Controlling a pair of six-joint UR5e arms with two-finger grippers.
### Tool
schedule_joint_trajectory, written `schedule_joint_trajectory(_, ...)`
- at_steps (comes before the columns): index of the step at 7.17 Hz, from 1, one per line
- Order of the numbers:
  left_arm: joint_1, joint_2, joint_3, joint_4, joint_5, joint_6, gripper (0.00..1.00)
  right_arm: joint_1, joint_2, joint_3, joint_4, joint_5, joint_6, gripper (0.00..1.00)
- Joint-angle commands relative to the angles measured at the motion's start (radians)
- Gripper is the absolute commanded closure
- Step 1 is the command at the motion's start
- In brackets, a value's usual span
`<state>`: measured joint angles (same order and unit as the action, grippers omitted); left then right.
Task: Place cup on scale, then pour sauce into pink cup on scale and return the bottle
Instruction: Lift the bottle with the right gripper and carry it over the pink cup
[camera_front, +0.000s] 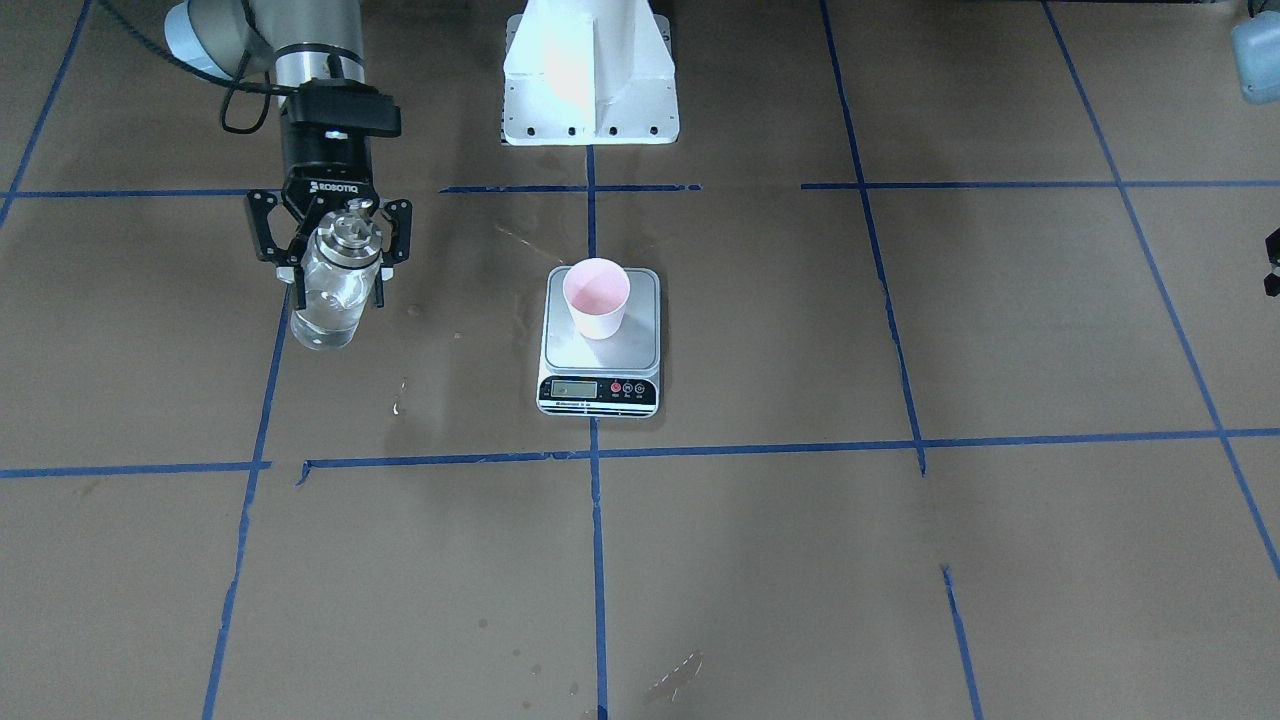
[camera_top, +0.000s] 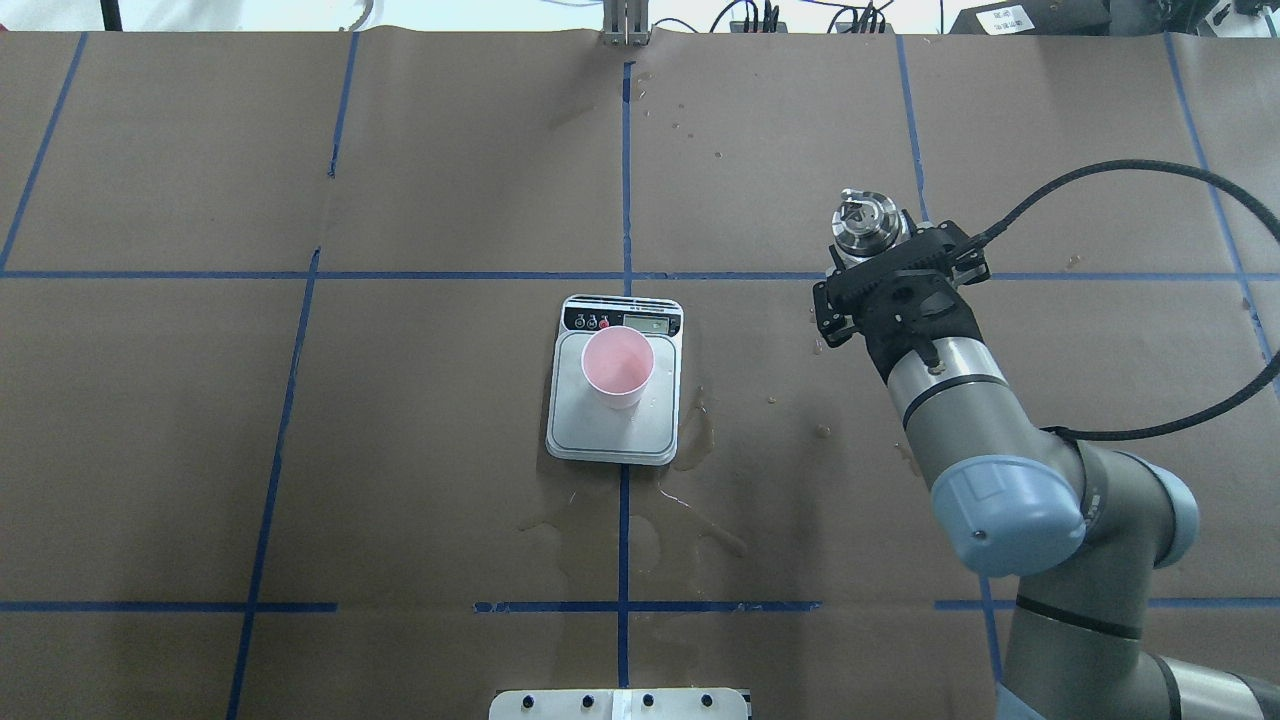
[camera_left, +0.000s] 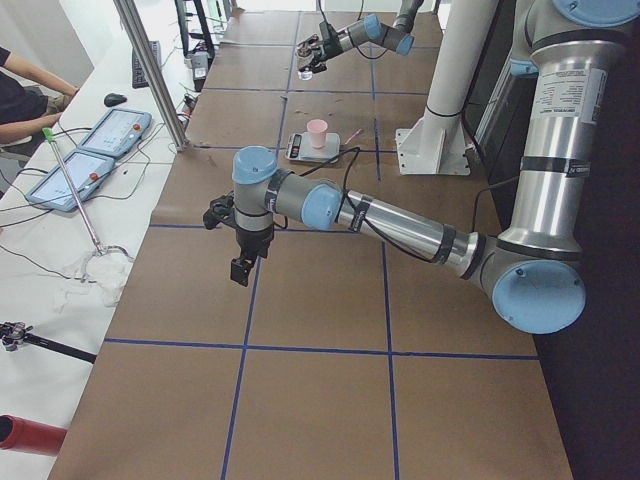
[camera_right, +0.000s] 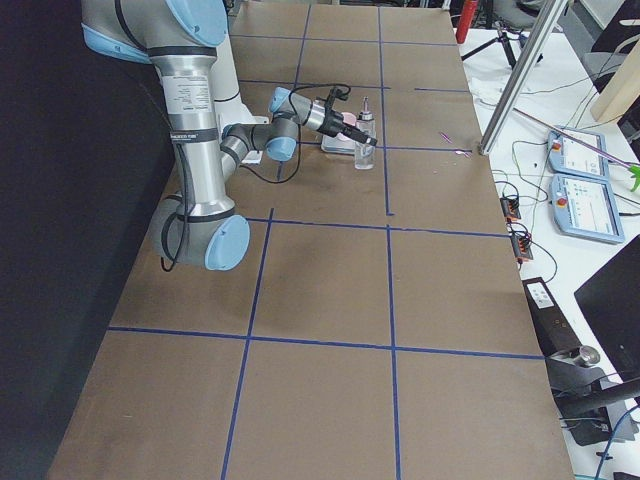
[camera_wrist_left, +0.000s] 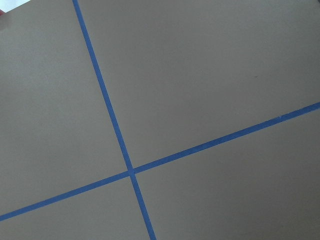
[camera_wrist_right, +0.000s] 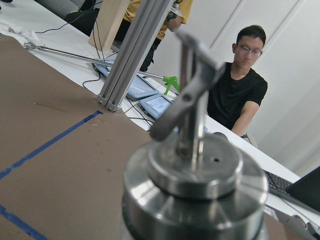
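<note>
**Q:** Location of the pink paper cup (camera_front: 596, 297)?

**A:** Upright on the steel platform of the digital kitchen scale (camera_front: 640, 350), inside the platform's edges, behind the black display strip as seen from across the table.

**Q:** And of the glass bottle (camera_front: 328, 308)?

**A:** Upright, well apart from the scale on the robot's right, in the air above the paper-covered table (camera_front: 900, 560). Held well clear of the paper. Metal collar and pour spout uppermost, filling the right wrist view.

**Q:** State of the right gripper (camera_front: 334, 285)?

**A:** Reaching in level with the bottle's shoulder, fingers (camera_front: 290, 278) pressed against either side just below the collar, pinching the glass.

**Q:** Of the left gripper (camera_left: 240, 270)?

**A:** Far from cup, scale and bottle, hanging pointed down over the taped paper. Finger spacing impossible to tell from the side view.
</note>
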<state>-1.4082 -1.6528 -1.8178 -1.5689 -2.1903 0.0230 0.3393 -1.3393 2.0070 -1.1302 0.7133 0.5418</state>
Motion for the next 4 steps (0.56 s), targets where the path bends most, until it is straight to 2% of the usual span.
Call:
schedule_joint_trajectory(1, 0.000, 0.002, 0.000, 0.001, 0.000, 0.000, 0.00, -0.065, 0.153, -0.039, -0.243, -0.069, -0.118, 1.00)
schedule_joint_trajectory(2, -0.002, 0.002, 0.002, 0.001, 0.001, 0.000, 0.00, -0.078, 0.172, -0.056, -0.319, -0.089, -0.126, 1.00)
schedule_joint_trajectory(3, -0.002, 0.002, 0.005, 0.001, 0.001, 0.000, 0.00, -0.094, 0.186, -0.074, -0.373, -0.195, -0.146, 1.00)
schedule_joint_trajectory(4, -0.002, 0.002, 0.005, 0.001, 0.001, 0.000, 0.00, -0.095, 0.207, -0.123, -0.423, -0.243, -0.187, 1.00)
